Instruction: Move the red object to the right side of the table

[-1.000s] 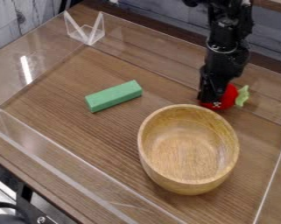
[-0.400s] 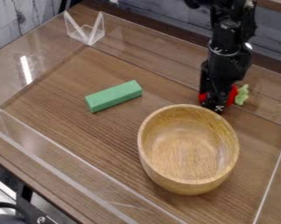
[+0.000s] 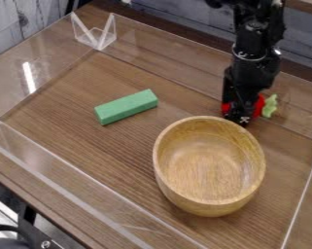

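The red object (image 3: 260,104), a small red toy fruit with a pale green tip, lies on the table (image 3: 81,146) at the far right, just beyond the wooden bowl. My black gripper (image 3: 244,110) points straight down over it with its jaws open, one finger on each side of the fruit. The fingers hide part of the fruit. It rests on the tabletop and nothing grips it.
A round light wooden bowl (image 3: 162,146) sits right in front of the gripper. A green rectangular block (image 3: 127,106) lies mid-table to the left. Low clear acrylic walls (image 3: 93,32) border the table, and the right wall (image 3: 305,185) is close to the fruit.
The hand has moved down over the red object, and its fingers now straddle it. The fruit remains on the table.
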Controlling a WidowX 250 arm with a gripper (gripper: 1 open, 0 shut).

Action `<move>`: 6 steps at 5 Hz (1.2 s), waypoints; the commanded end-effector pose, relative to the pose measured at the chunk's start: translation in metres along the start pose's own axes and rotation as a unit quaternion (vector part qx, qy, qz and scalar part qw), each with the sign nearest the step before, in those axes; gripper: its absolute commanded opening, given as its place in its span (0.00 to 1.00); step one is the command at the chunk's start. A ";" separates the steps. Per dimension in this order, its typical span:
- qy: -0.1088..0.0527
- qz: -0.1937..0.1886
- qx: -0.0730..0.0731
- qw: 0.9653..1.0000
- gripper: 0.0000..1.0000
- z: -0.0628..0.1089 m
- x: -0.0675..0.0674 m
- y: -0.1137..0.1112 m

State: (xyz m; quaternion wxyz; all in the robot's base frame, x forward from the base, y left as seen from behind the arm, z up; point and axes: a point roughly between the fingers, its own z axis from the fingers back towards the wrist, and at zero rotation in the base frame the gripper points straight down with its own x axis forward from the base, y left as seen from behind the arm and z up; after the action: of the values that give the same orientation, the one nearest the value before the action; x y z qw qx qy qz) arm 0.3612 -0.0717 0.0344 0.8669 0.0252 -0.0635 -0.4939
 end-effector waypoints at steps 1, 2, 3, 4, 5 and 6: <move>-0.035 -0.004 0.031 0.999 1.00 0.033 0.012 0.005; -0.036 0.000 0.031 0.999 1.00 0.037 0.011 0.005; -0.036 0.004 0.030 0.999 1.00 0.038 0.010 0.006; -0.035 0.009 0.030 0.999 1.00 0.039 0.009 0.007; -0.035 0.013 0.029 0.999 1.00 0.040 0.008 0.008; -0.035 0.017 0.029 0.999 1.00 0.041 0.007 0.009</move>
State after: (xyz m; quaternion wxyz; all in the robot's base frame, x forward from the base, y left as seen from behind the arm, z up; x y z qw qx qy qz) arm 0.3571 -0.0726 0.0418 0.8744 0.0176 -0.0603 -0.4811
